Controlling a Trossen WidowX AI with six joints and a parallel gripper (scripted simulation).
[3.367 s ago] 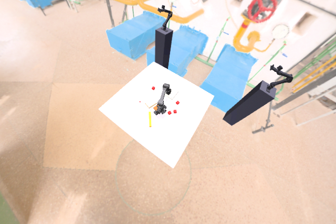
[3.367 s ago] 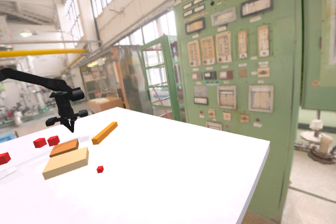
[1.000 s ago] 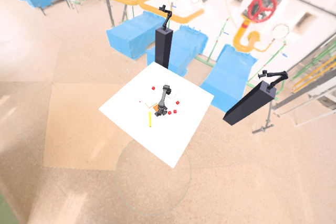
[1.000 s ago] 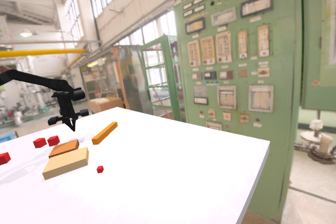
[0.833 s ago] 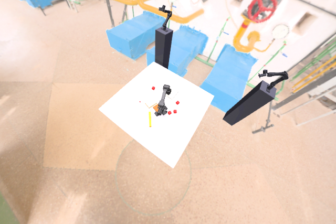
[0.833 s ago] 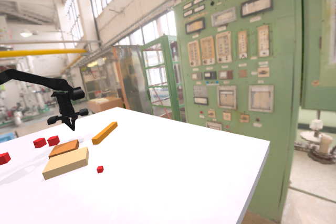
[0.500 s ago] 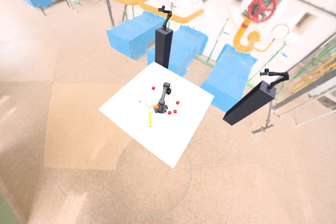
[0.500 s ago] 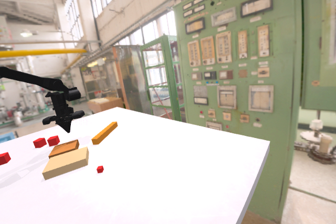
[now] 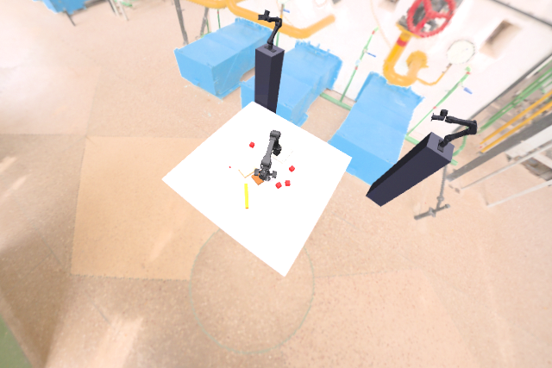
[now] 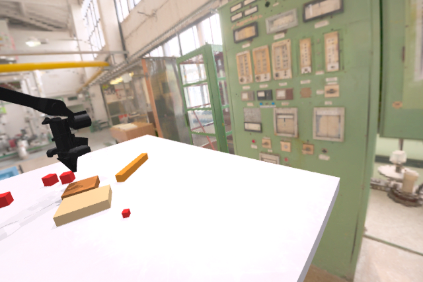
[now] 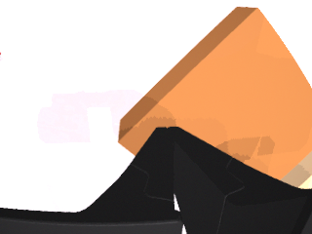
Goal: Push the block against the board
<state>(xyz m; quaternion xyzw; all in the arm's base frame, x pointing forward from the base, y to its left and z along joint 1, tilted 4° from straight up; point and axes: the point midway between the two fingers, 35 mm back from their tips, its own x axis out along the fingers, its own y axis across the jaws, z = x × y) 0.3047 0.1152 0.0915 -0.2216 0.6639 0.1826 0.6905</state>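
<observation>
The orange square block lies flat on the table. The tan board lies flat along one side of it and looks thicker. The two appear to touch or nearly touch; the line of contact is not clear. In the exterior view their left ends look close to even, and the board reaches further right. My gripper is shut and empty. Its tips are near the block's side away from the board, and in the wrist view they cover part of the block. Their exact height is unclear.
A long yellow-orange bar lies beyond the block's right end in the exterior view. Red cubes stand near the gripper. A small red cube lies on the board's side.
</observation>
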